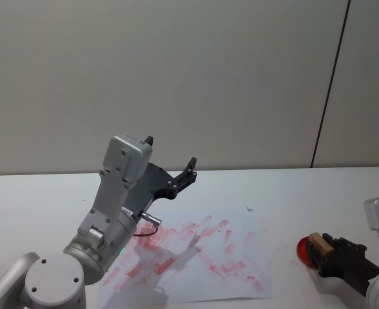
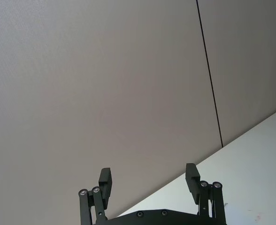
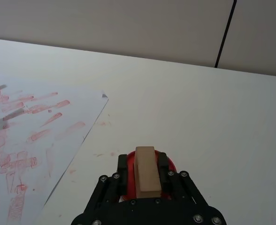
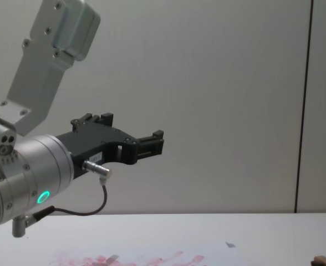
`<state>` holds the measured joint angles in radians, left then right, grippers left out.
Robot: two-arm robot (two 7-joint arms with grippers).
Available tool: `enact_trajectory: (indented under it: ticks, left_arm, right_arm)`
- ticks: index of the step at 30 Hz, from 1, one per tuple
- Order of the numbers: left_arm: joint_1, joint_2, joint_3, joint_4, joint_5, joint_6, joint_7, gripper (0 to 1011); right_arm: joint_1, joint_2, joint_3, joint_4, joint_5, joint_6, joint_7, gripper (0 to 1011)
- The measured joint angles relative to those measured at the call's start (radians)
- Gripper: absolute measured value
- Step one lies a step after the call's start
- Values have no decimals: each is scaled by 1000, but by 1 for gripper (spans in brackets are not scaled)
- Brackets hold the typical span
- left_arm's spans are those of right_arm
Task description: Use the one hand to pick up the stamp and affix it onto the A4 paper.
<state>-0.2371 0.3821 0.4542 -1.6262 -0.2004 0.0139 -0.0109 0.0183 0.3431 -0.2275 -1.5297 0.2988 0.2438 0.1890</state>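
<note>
Over a red pad (image 1: pixel 303 250) beside the A4 paper (image 1: pixel 241 254), right claw (image 3: pixel 142 161) clamps the stamp (image 3: pixel 145 177); left claw (image 1: pixel 170 150) gapes.

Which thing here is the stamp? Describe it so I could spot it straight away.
Start at the white table and the A4 paper smeared with red. To the paper's right lies a round red pad, where the right end effector grips the stamp. It is the small light-brown wooden block, the one pale thing between black fingers.
</note>
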Motion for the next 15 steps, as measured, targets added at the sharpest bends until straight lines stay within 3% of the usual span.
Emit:
enact_trajectory:
  ticks: [6, 15]
  left_arm:
    - [0, 0, 0, 0, 0, 0, 0, 1001]
    - [0, 0, 0, 0, 0, 0, 0, 1001]
  right_arm:
    - [3, -2, -1, 3, -2, 0, 2, 232]
    - [4, -2, -1, -2, -5, -25, 8, 219]
